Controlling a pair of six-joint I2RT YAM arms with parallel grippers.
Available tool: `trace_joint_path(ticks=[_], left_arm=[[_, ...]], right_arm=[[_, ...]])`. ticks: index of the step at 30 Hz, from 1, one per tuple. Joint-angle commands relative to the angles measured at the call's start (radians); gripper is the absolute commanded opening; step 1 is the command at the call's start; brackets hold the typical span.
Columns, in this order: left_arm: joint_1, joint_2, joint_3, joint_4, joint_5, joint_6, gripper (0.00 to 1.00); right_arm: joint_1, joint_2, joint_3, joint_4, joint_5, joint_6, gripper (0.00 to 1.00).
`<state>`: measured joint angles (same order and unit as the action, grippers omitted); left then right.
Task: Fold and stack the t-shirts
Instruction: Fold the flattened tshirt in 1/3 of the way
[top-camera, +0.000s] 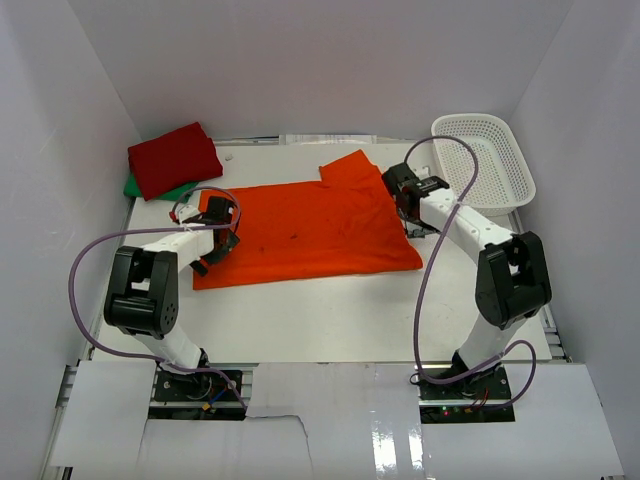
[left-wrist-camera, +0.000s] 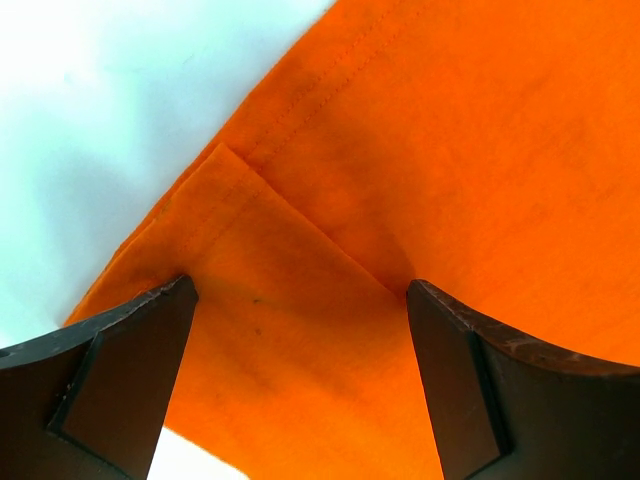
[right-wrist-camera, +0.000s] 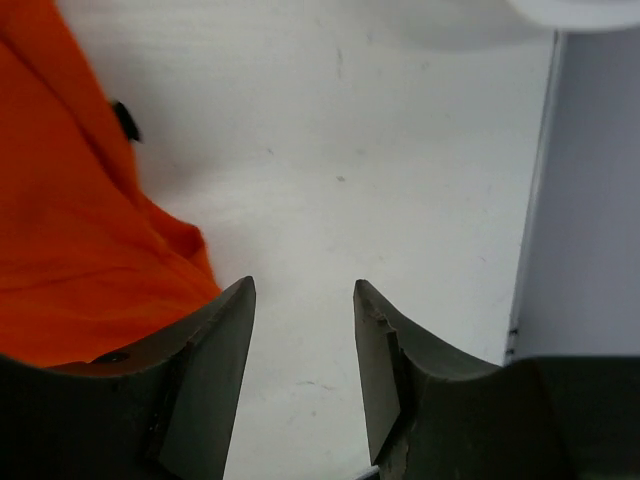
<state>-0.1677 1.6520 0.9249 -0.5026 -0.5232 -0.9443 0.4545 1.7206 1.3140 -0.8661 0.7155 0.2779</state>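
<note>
The orange t-shirt (top-camera: 300, 235) lies flat mid-table, left gripper (left-wrist-camera: 300, 288) wide open over its left hem, right gripper (right-wrist-camera: 304, 287) parted, empty, beside its right edge; both should pinch matching corners low for an even fold.

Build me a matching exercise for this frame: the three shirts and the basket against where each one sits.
Things:
1. orange t-shirt
2. red t-shirt
3. green t-shirt
4. white basket

Places:
A. far right corner
B. far left corner, folded, on top
C. centre, spread out between the two arms
D. far left corner, mostly hidden underneath another shirt

Pairs: 1-C, 2-B, 3-D, 4-A
</note>
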Motion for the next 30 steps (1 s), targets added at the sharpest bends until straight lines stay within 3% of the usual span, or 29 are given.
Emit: trace_joint_path(ticks=[1,6,8,12,15,21,30], left_arm=[[0.01,-0.09,0.017,-0.102,0.034,-0.001,0.98],[0.011,-0.173,0.162,-0.132,0.014,0.077,0.98],[0.03,-0.152,0.227,-0.14,0.017,0.117,0.98],[0.091,-0.052,0.4,-0.143,0.078,0.177,0.98],[0.134,0.041,0.511,-0.129,0.118,0.232,0.98],[0.166,0.175,0.626,-0.064,0.161,0.298,0.97],[0.203,0.302,0.658,0.024,0.23,0.378,0.94]], right_arm=[[-0.02,-0.023,0.159,0.128,-0.161,-0.034,0.51],[-0.079,0.157,0.428,0.193,-0.489,-0.134,0.51],[-0.109,0.272,0.586,0.191,-0.569,-0.151,0.51],[-0.191,0.454,0.848,0.206,-0.889,-0.135,0.54],[-0.247,0.568,0.968,0.264,-1.052,-0.126,0.78],[-0.281,0.634,0.928,0.459,-1.09,-0.111,0.82],[-0.266,0.738,0.982,0.469,-1.05,-0.141,0.76]])
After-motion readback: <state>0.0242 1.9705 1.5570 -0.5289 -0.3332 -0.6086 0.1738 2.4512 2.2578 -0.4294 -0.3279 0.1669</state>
